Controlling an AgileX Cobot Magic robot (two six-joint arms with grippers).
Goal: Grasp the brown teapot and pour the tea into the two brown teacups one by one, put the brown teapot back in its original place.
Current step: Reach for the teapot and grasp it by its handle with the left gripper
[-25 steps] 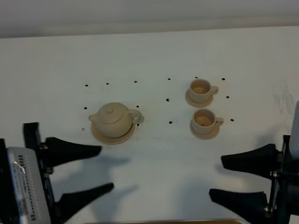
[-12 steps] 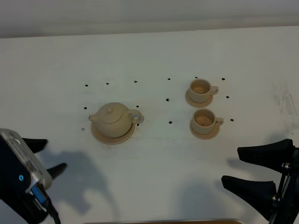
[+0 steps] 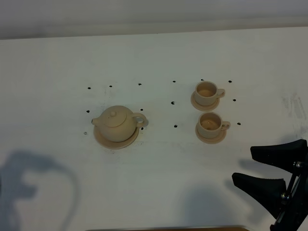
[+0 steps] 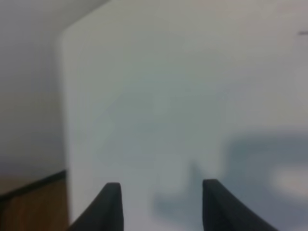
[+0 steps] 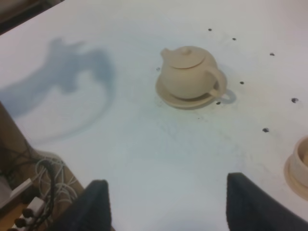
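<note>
- Brown teapot (image 3: pixel 115 123): upright, lid on, sits on the big saucer plate (image 3: pixel 102 140), left of table (image 3: pixel 154 53) centre, about midway btw far & near edges. Spout twd left edge, loop handle twd right edge.
- Two brown teacups, right of centre, well apart from the pot, each on its own small saucer:
- far cup (image 3: pixel 206 91) nearer the far edge, handle twd right edge.
- near cup (image 3: pixel 210 123) just beside it on the near-edge side, handle also twd right edge. Saucers close, can't tell if touching.
- Insides of both cups look pale tan; liquid or not, can't tell.
- Small black dots (image 3: pixel 139 84) scattered on the table around pot & cups.
- Right gripper (image 3: pixel 243 166): over the near right corner, fingers spread wide, nothing btw them, well clear of cups.
- Left gripper (image 4: pixel 161 184): seen only in the left wrist view (blurry), fingers apart, nothing btw them, bare table beyond; close to a table edge.
- Arm shadow (image 3: pixel 29 178) at the near left corner.
</note>
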